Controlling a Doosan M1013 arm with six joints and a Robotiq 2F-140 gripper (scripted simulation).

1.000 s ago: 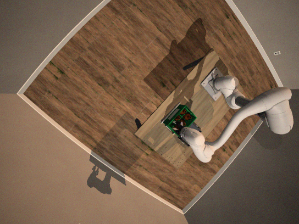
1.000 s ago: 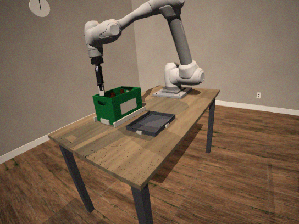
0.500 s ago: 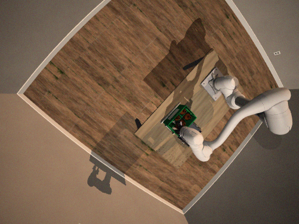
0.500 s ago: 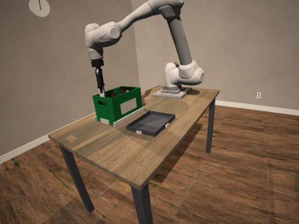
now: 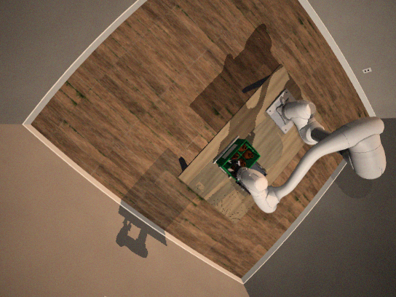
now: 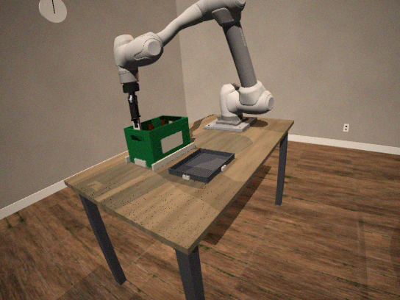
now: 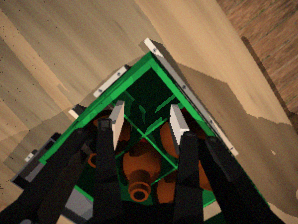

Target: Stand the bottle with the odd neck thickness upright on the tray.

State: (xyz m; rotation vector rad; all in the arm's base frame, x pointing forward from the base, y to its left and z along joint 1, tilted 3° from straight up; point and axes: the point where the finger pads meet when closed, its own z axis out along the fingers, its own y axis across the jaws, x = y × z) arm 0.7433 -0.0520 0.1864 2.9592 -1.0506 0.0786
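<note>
Above the wooden table (image 5: 291, 142) (image 6: 147, 206) (image 7: 100, 30), the hand (image 5: 237, 164) (image 6: 137, 126) (image 7: 147, 112) stands partly open at the green crate (image 5: 259, 156) (image 6: 141, 148) (image 7: 100, 115), holding nothing.

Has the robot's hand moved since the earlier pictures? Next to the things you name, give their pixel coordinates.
Yes: in the exterior view, the hand (image 5: 236, 164) (image 6: 137, 126) (image 7: 147, 112) has come down, judged against the rim of the green crate (image 5: 258, 157) (image 6: 143, 147) (image 7: 120, 80).
</note>
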